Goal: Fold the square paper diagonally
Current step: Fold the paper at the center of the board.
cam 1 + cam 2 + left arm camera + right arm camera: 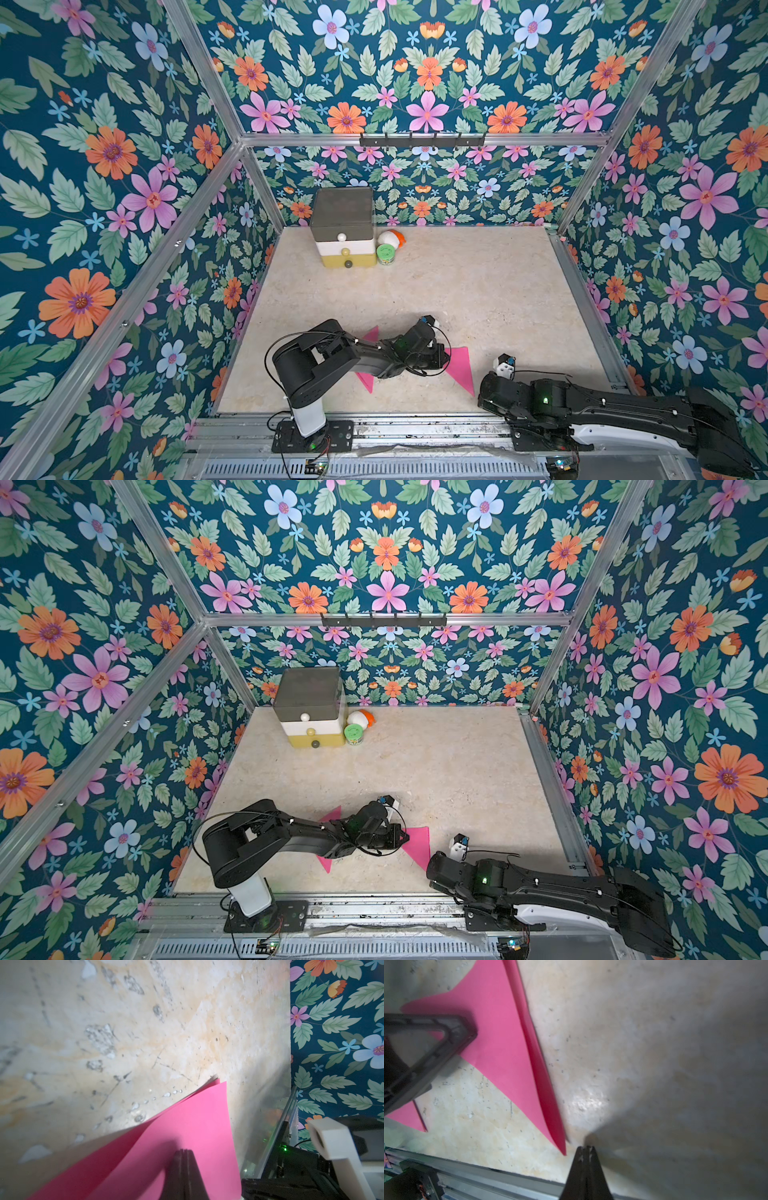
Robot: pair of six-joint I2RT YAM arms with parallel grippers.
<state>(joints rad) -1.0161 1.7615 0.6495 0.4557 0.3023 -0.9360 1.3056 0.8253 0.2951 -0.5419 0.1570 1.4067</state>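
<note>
Near the front edge of the table (478,282), the left gripper (184,1150) had its jaws pressed together with nothing between them, tips set down on the upper layer of the pink paper (187,1118). Contact looked firm, though the close view was not enough there to be sure. The paper lay already doubled into a triangle, mostly in the open just right of the left gripper in both top views. Its layers gaped: one corner showed two edges slightly out of line, and the long edge stood puffed, not flat. The right gripper (586,1148) was also closed and empty, over bare table just beside the triangle's sharp tip, not touching it.

Judged step: setting the crease. Best done by bearing down with the left tips and dragging slowly along the puffed edge, middle outward. The right tips should pin the sharp corner first, else the sheet would likely slide and the corners drift further
</note>
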